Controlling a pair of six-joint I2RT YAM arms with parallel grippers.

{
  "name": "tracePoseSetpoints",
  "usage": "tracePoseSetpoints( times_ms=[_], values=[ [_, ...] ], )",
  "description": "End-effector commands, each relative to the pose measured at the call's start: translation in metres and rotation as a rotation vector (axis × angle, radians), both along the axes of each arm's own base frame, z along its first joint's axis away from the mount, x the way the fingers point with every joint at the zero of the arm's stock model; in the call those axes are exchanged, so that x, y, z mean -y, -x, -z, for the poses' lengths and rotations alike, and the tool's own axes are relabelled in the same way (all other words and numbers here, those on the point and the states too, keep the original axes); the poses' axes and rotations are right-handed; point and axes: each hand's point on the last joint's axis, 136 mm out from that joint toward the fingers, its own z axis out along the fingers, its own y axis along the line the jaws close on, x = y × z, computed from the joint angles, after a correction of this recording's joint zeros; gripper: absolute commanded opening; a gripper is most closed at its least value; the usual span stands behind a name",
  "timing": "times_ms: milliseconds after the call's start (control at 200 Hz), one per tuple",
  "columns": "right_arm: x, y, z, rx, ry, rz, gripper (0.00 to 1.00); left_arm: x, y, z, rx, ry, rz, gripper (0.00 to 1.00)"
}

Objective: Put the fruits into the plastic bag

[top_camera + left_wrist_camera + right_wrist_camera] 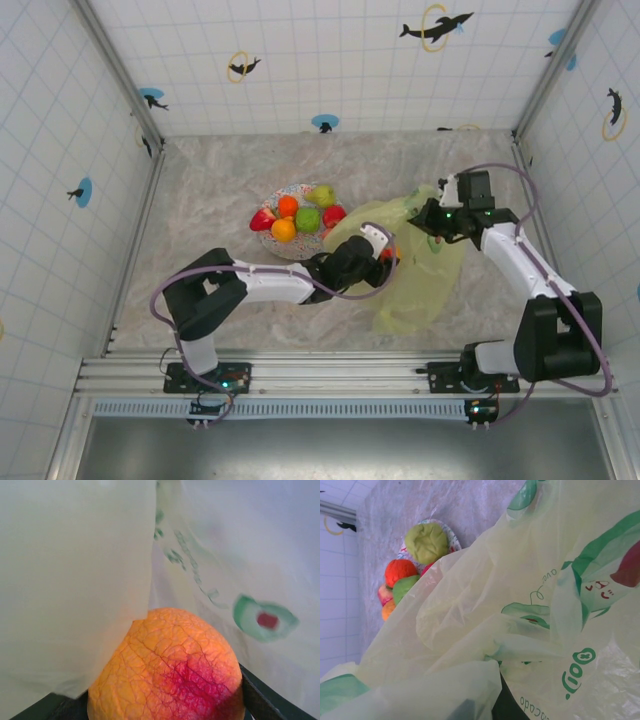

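Left fingers (381,249), part-open round an orange fruit (170,670), sit in the bag (420,290) mouth w/ right fingers (433,222) pinched shut on its rim, so I'd push deeper before release; other fruits (300,215) wait on plate (280,194), mid-desk (215,190).

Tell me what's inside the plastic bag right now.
An orange fruit, held by the left gripper, sits at the mouth of the plastic bag, film around it. Deeper down, the crumpled, cloudy film hides whatever else may lie inside.
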Motion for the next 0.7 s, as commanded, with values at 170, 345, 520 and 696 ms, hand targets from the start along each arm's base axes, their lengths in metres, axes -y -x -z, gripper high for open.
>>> tracePoseSetpoints(
  times_ms=[170, 345, 520, 696],
  values=[
    [-0.018, 0.034, -0.025, -0.032, -0.219, -0.006, 0.00, -0.017, -0.019, -0.039, 0.069, 0.096, -0.086, 0.53],
    [-0.022, 0.042, -0.033, -0.046, -0.309, 0.020, 0.00, -0.005, -0.006, -0.022, 0.039, 0.068, 0.023, 0.56],
    [-0.023, 0.053, -0.017, -0.108, -0.370, 0.052, 0.00, 0.014, 0.004, 0.004, -0.017, 0.061, 0.119, 0.59],
    [-0.027, 0.059, -0.007, -0.143, -0.461, 0.076, 0.00, 0.038, -0.006, 0.010, -0.060, 0.110, 0.104, 0.60]
  ],
)
